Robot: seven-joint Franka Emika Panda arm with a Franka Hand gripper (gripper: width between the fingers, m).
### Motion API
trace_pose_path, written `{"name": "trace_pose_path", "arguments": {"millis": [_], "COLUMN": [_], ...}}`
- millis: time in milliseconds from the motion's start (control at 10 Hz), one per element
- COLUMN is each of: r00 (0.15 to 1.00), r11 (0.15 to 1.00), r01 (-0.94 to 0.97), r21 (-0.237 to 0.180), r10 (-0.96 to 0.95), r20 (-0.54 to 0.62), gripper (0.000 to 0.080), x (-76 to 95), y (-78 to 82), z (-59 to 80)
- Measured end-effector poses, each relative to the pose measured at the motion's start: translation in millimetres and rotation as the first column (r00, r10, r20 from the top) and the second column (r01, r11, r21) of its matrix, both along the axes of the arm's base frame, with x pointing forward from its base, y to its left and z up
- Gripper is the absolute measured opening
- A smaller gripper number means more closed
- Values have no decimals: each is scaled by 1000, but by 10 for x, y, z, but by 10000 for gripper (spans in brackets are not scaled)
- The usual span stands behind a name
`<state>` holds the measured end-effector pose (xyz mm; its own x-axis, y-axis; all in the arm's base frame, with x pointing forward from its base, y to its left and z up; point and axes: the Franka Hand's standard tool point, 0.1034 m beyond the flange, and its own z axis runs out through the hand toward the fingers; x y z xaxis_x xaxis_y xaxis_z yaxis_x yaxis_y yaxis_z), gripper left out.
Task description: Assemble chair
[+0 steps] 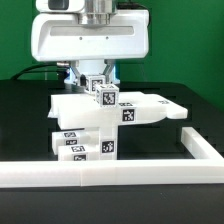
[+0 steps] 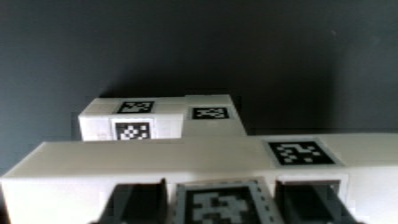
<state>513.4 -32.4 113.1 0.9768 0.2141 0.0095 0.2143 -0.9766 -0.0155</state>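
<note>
Gripper [image 1: 100, 84] upper centre of exterior frame, jaws half-spread, pinching small tagged cube [image 1: 104, 96] atop chair stack [image 1: 95, 122].
Risk: cube slightly tilted, could bind or seat crooked on flat panel [image 1: 150, 108]; overhanging panel may tip under push.
Lower block [image 1: 82, 145] sits frame centre, just behind border frame [image 1: 120, 170].
Parts: matte white plastic, blocky, sharp-edged, black-white tags.
Wrist view blurry; contact probably both fingers.
</note>
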Motion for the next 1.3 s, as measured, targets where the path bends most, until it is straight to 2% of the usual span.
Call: {"name": "trace_pose_path", "arguments": {"millis": [900,1300], "r00": [1000,998], "r11": [1000,998], "r01": [0,62], "r21": [0,1], "r10": [0,-62], "r20": [0,-1], "gripper": [287,287], "x": [0,0], "y": [0,3], "z": [0,0]}}
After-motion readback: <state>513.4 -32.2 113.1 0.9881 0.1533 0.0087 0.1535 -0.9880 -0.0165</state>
